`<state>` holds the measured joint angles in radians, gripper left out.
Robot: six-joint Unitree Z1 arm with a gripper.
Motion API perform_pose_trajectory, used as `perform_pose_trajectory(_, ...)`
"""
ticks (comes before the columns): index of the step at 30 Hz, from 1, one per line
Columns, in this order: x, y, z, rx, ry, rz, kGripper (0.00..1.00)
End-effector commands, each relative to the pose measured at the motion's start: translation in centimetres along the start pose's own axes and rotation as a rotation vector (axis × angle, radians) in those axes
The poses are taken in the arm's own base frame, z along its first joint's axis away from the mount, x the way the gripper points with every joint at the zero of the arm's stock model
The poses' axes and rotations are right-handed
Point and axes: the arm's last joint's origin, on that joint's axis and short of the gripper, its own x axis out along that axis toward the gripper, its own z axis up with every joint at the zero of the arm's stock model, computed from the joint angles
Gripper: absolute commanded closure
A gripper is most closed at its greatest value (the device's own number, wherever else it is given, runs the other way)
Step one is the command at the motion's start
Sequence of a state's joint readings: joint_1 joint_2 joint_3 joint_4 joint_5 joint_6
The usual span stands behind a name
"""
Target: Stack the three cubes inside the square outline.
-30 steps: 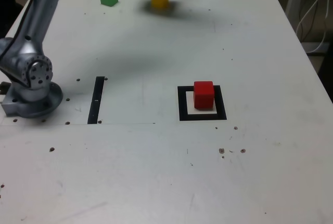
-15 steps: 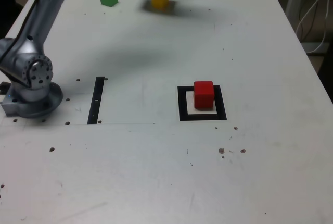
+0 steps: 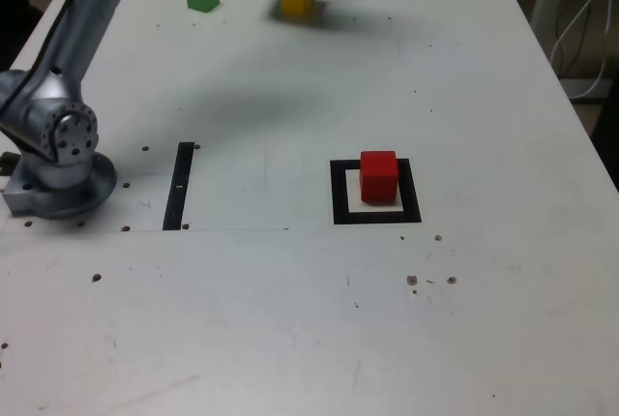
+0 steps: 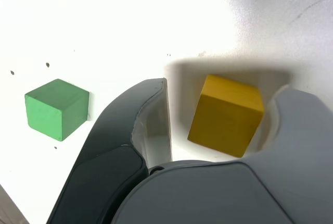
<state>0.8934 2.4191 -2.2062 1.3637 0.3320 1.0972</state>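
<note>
placement of the yellow cube relative to the square outline (image 3: 341,214): the red cube (image 3: 378,177) sat inside the outline, toward its far side in the exterior view, with pale centre showing beside it. the yellow cube (image 4: 228,117) lay well beyond the outline, and the green cube (image 4: 57,109) farther off, to the exterior view's left. the gripper (image 4: 221,112) stood around the yellow cube with its fingers apart, a gap visible on either side and nothing clamped. the step in hand was judged to be the grasp of this cube. the cube appeared turned relative to the fingers; a good grasp would align the pads with two opposite faces, centre the cube and lower fully before closing evenly, lest a corner be pinched and the cube twist. a level, square hold would favour setting it flush on the red cube.
</note>
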Motion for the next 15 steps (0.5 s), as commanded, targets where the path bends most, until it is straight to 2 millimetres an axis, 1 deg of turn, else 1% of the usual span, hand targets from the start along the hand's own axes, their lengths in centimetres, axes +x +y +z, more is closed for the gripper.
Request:
perform_pose_trajectory(1,0.7,0.0,0.4,0.006,0.002,-0.009,0.47)
perform_pose_trajectory(7,1.8,0.1,1.0,-0.004,-0.023,-0.015,0.60)
perform_pose_trajectory(10,2.0,0.0,1.1,-0.017,-0.032,-0.019,0.63)
perform_pose_trajectory(15,1.6,0.0,1.0,-0.059,-0.040,-0.014,0.73)
